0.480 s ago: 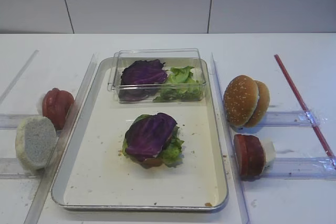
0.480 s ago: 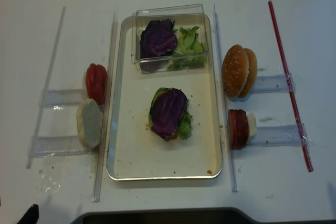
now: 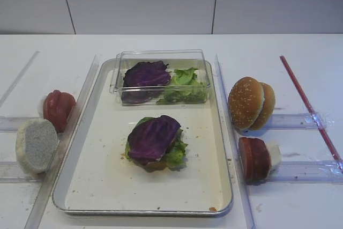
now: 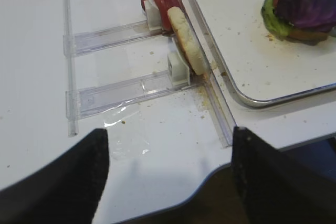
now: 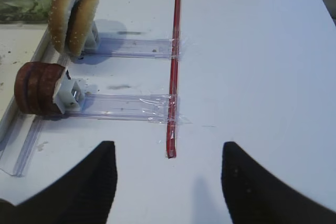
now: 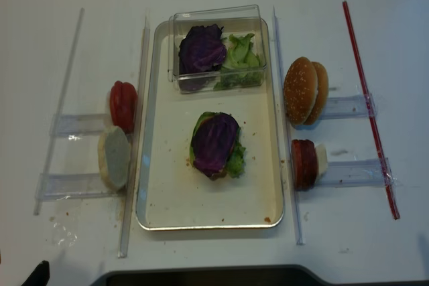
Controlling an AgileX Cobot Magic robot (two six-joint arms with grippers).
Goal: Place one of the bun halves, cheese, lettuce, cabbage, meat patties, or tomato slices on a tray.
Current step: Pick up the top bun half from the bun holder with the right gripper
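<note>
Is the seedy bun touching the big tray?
Apart. In the exterior high view the seedy bun stands on the white table to the right of the tray, with a clear plastic strip and bare table showing between them.

Cream-white tray [image 3: 102,181] with a silvery rim; on it, dark purple veined cabbage [image 3: 154,137] over light-green ruffled lettuce [image 3: 176,154]. Golden-brown bun [image 3: 245,102] speckled with pale sesame seeds, red-brown patties [image 3: 254,159], red tomato slices [image 3: 58,109]. Grey-white bun half [image 3: 35,144]; red strip [image 3: 310,106] on white table [image 3: 300,207].
</note>
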